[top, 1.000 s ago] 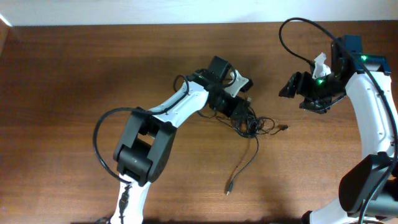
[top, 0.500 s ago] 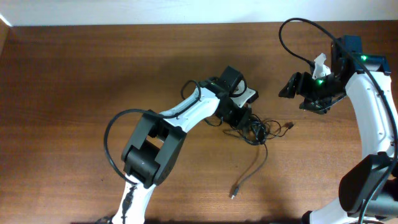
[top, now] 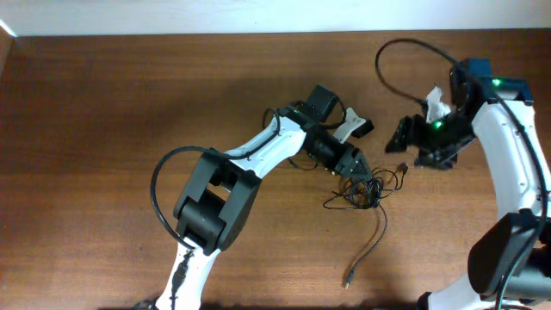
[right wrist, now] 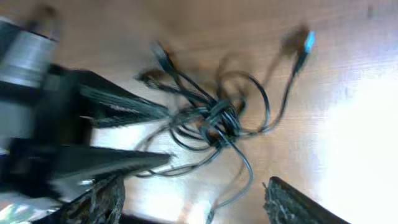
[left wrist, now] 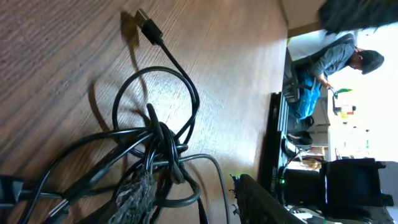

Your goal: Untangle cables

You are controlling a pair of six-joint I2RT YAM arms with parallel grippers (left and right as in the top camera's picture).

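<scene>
Cables (top: 362, 190) lie knotted right at my left gripper's (top: 352, 164) tip; its jaws are part open. Right gripper (right wrist: 194, 196) spread wide, empty, near the knot.

This is looking like a robotics lab or research workroom; two white jointed arms, the left arm (top: 258, 155) and the right arm (top: 508, 146), are standing at a plain wood-grain surface (top: 103, 129) with a pale wall (top: 172, 17) running along its far edge; a green indicator light (top: 498, 83) is glowing on the right arm; only a tangle of thin black cables (top: 362, 191) is lying between them, like a test piece; in the left wrist view, beyond the surface, a person in a grey top (left wrist: 339, 53) is sitting in a bright room, and dark boxy equipment (left wrist: 351, 183) is standing nearby.
</scene>
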